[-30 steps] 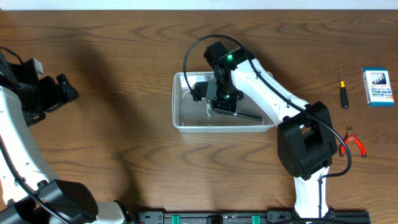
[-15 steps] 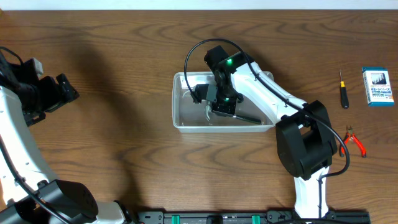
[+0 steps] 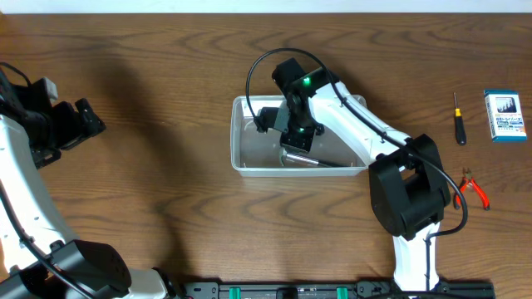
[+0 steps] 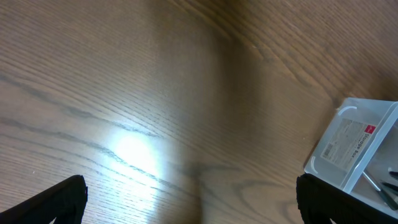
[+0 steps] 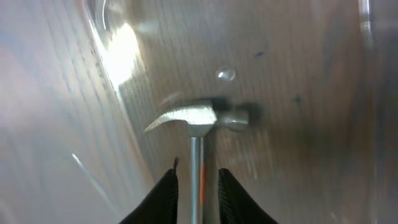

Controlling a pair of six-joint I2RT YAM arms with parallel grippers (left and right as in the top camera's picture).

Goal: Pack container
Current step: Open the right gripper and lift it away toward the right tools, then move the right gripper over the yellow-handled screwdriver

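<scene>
The clear container point(image 3: 235, 133) sits at mid-table; its corner also shows in the left wrist view point(image 4: 348, 146). A hammer point(image 3: 316, 159) lies on its floor, steel head toward the left and dark handle toward the right. My right gripper point(image 3: 293, 139) hangs inside the container over the hammer. In the right wrist view its fingers point(image 5: 168, 194) stand on either side of the thin shaft below the hammer head point(image 5: 199, 117), with a small gap on each side, so the right gripper point(image 5: 197, 186) is open. My left gripper point(image 3: 83, 120) is far left, open and empty point(image 4: 189, 199).
On the table to the right lie a small screwdriver point(image 3: 458, 119), a blue and white box point(image 3: 505, 115) and red-handled pliers point(image 3: 475, 187). The right arm's elbow is between them and the container.
My right gripper's jaws have parted from the hammer shaft. The hammer has settled flat on the container floor, and the gripper has drawn slightly up from it. The left arm is still.
</scene>
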